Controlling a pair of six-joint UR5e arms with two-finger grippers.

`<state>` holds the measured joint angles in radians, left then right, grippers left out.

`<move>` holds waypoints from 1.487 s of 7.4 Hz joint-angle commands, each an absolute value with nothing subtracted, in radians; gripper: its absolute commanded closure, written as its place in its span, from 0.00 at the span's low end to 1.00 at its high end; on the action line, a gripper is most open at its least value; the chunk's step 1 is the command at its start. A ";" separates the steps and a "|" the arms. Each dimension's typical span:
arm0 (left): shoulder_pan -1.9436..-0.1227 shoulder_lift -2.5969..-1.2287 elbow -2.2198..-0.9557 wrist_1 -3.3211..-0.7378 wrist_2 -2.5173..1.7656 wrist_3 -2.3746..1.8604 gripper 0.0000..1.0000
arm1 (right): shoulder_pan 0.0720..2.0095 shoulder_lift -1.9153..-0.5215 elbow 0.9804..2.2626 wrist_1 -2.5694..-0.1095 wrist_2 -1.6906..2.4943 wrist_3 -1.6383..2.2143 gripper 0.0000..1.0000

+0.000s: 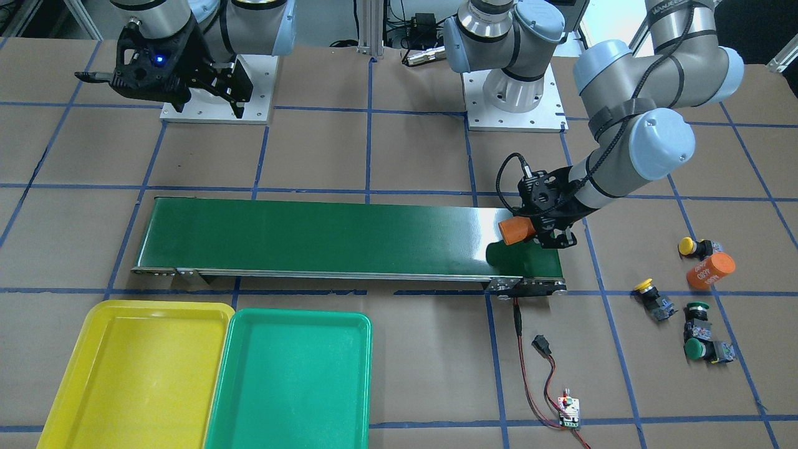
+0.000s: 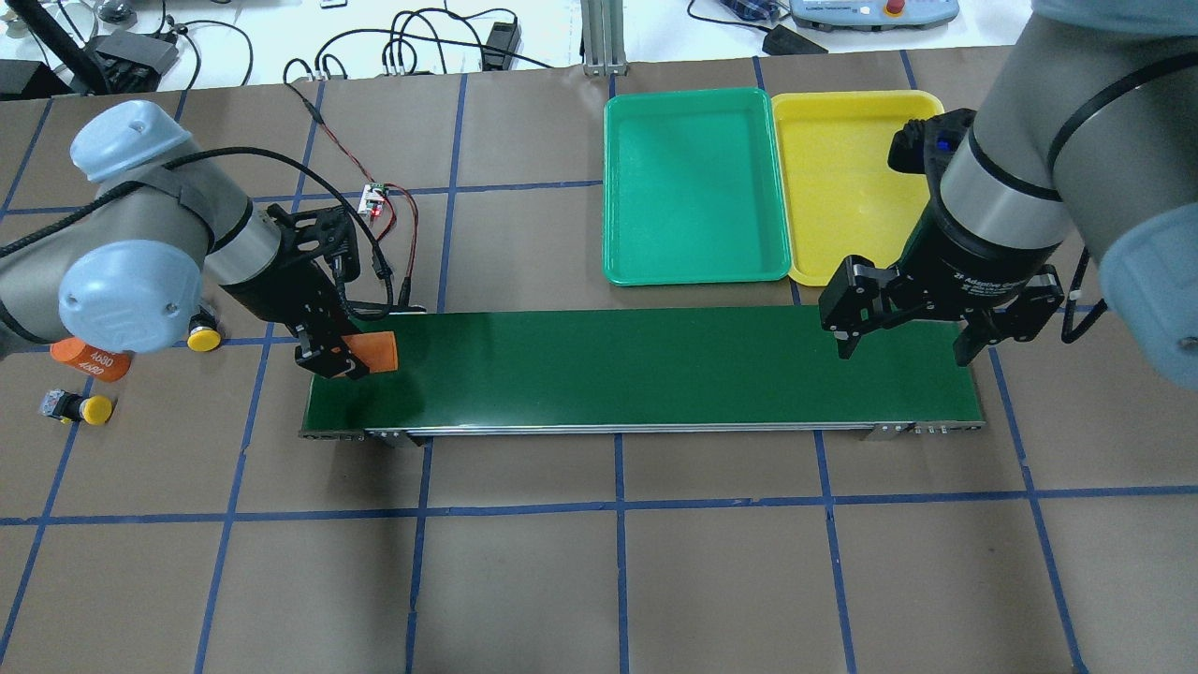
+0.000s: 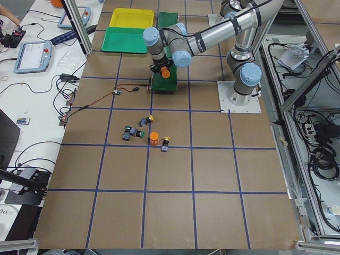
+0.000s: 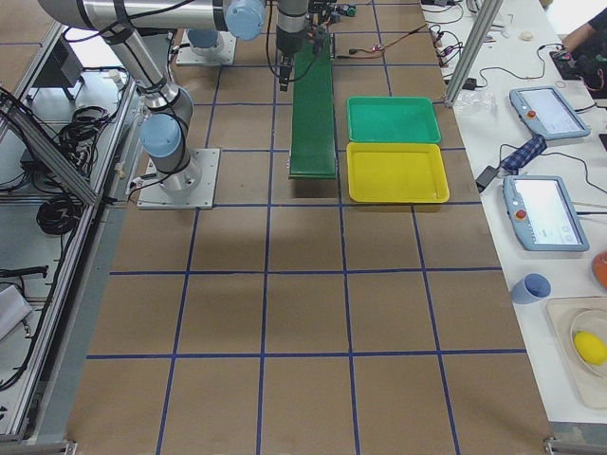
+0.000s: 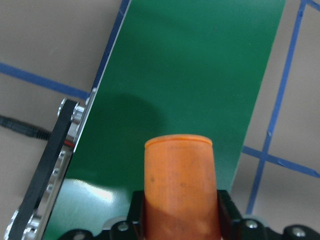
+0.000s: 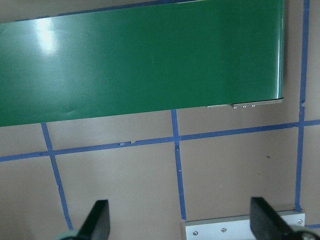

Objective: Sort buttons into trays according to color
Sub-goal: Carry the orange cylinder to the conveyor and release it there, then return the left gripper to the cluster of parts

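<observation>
Off the conveyor's end on the robot's left, on brown paper taped into blue squares, lie the four small push-button switches with black-grey bodies. First yellow-capped button (image 1: 687,246) sits just beside a loose orange plastic cylinder (image 1: 711,270); second yellow-capped button (image 1: 643,288) lies nearer the belt. Two green-capped buttons (image 1: 697,307) (image 1: 694,348) are close together at the group's outer edge.

Left gripper (image 5: 180,212) is clamped on a second orange cylinder (image 1: 519,229), held on its side over that end of the long dark-green conveyor belt (image 1: 312,237). Its shadow falls on the belt.

Right gripper (image 2: 906,342) hangs above the belt's far end — fingers spread wide, gripping nothing.

Yellow shallow plastic tray (image 1: 137,374) and green shallow plastic tray (image 1: 293,380) sit edge to edge beside that far end, well apart from the buttons.
</observation>
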<state>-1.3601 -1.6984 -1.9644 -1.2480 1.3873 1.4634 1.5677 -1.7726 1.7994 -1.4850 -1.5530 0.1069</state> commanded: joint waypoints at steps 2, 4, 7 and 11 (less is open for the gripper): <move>-1.368 -1.712 -2.014 -1.183 1.347 1.453 0.19 | 1.568 -1.773 1.801 -1.485 -1.551 0.109 0.00; -1.367 -1.686 -2.016 -1.187 1.304 1.364 0.08 | 1.568 -1.775 1.801 -1.488 -1.540 0.110 0.00; -1.266 -1.661 -1.871 -1.318 1.366 1.169 0.05 | 1.568 -1.775 1.799 -1.488 -1.539 0.109 0.00; -0.962 -1.791 -1.632 -1.480 1.445 1.077 0.04 | 1.565 -1.775 1.795 -1.491 -1.537 0.103 0.00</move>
